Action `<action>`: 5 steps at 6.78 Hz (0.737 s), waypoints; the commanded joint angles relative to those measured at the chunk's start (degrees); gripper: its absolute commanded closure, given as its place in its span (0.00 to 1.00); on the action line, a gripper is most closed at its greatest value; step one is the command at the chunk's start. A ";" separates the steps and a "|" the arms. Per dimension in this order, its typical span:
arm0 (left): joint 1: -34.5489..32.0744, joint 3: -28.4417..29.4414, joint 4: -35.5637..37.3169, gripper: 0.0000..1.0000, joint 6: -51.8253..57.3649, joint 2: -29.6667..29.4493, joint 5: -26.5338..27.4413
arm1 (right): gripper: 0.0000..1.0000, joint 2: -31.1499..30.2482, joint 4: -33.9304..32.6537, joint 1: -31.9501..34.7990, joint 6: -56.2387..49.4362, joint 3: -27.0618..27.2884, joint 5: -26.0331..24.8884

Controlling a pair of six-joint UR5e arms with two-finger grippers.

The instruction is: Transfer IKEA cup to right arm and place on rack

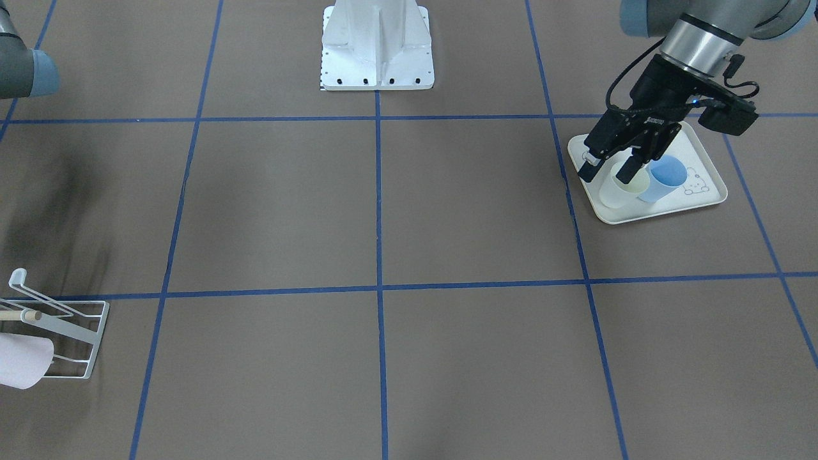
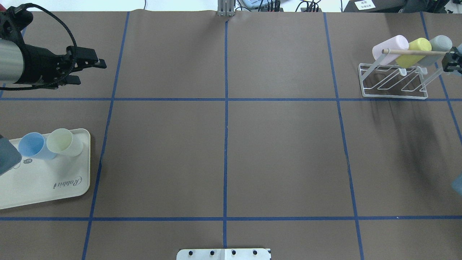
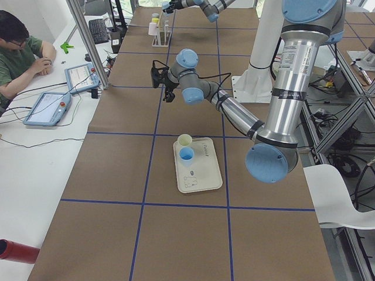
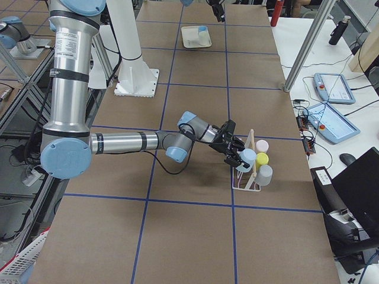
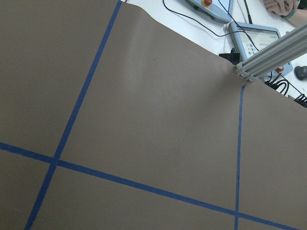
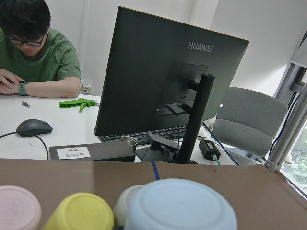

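My right gripper (image 4: 238, 157) is at the white wire rack (image 2: 393, 86), shut on a pale blue cup (image 6: 180, 206) that it holds base-up against the rack beside the dowel. Its fingertips are hidden in the wrist view. Pink (image 2: 389, 47), yellow (image 2: 418, 48) and grey (image 2: 438, 45) cups hang on the rack. My left gripper (image 2: 92, 74) is open and empty, held in the air beyond the cream rabbit tray (image 2: 54, 187). A blue cup (image 2: 34, 144) and a cream cup (image 2: 63, 141) stand upright on that tray.
The white robot base (image 1: 377, 45) stands at the table's near-robot edge. An operator (image 3: 23, 52) sits at a side desk with tablets (image 3: 50, 108). A monitor (image 6: 168, 81) stands beyond the rack end. Blue tape lines grid the brown table.
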 commanded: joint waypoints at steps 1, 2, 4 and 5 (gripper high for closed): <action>-0.11 0.00 -0.14 0.00 0.00 0.28 -0.10 | 1.00 0.32 -0.01 -0.61 -0.02 -0.46 0.02; -0.11 -0.08 -0.14 0.00 -0.09 0.37 -0.10 | 1.00 0.85 -0.01 -0.62 -0.02 -1.25 -0.06; -0.11 -0.09 -0.48 0.00 -0.09 1.15 -0.10 | 1.00 0.94 -0.01 -0.79 -0.02 -2.30 -0.06; -0.11 -0.17 -0.49 0.00 -0.09 1.16 -0.10 | 0.44 0.94 -0.01 -0.97 -0.02 -2.57 -0.06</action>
